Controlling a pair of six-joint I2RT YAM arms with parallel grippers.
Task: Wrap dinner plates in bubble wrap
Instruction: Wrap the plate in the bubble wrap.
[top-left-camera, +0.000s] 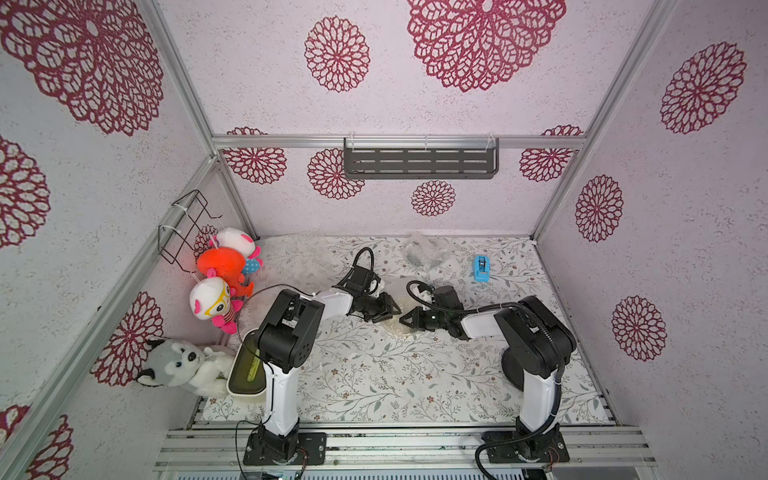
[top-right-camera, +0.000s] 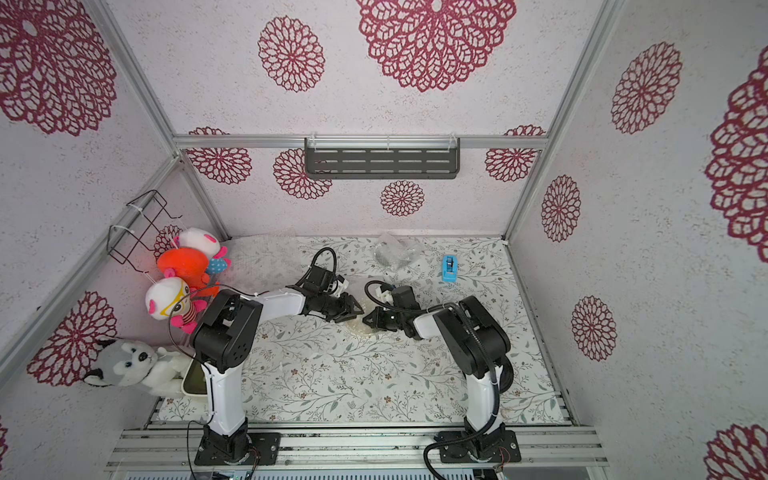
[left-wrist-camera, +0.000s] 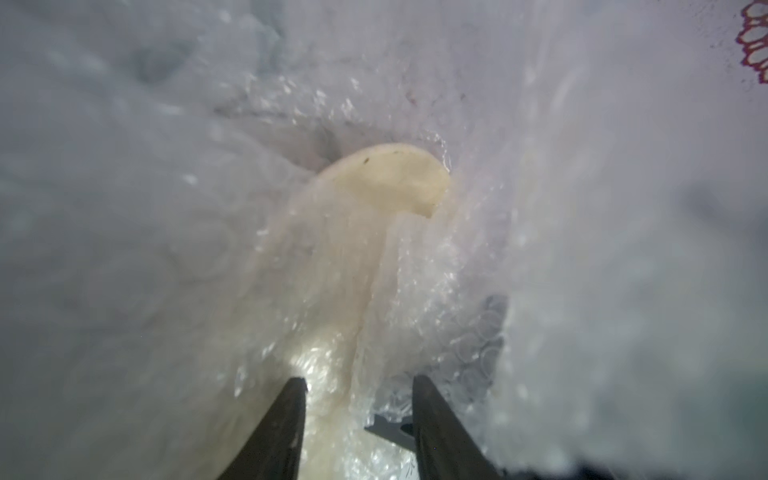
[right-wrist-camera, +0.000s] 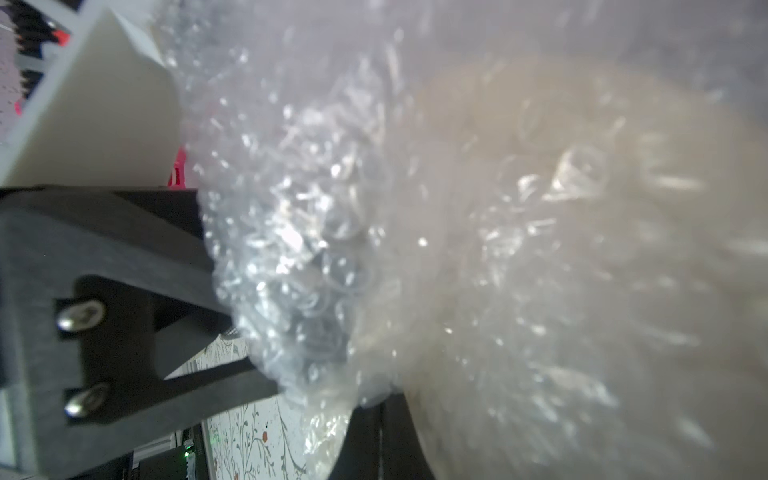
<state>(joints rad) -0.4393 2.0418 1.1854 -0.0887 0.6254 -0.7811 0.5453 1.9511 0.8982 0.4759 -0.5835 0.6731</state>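
Left gripper (left-wrist-camera: 359, 415) jaws parted; right gripper (top-left-camera: 406, 319) pinching clear crinkly bubble wrap (left-wrist-camera: 457, 270).
Round cream plate (left-wrist-camera: 386, 178) sits between them, one rim edge bare; I see floral tabletop (top-left-camera: 374, 386) open toward the bases.

**Flowered walls around a leafy tabletop**

Pale, rough-textured walls (top-left-camera: 249, 83) carry large dark red flower prints (top-left-camera: 337, 54) and are held by silver metal frame bars (top-left-camera: 291, 141). A dark slotted shelf (top-left-camera: 419, 164) hangs on the back wall and a black wire rack (top-left-camera: 187, 226) on the side wall. The tabletop (top-left-camera: 374, 374) has a white cover with grey-green leafy sprigs. The light is soft and even.
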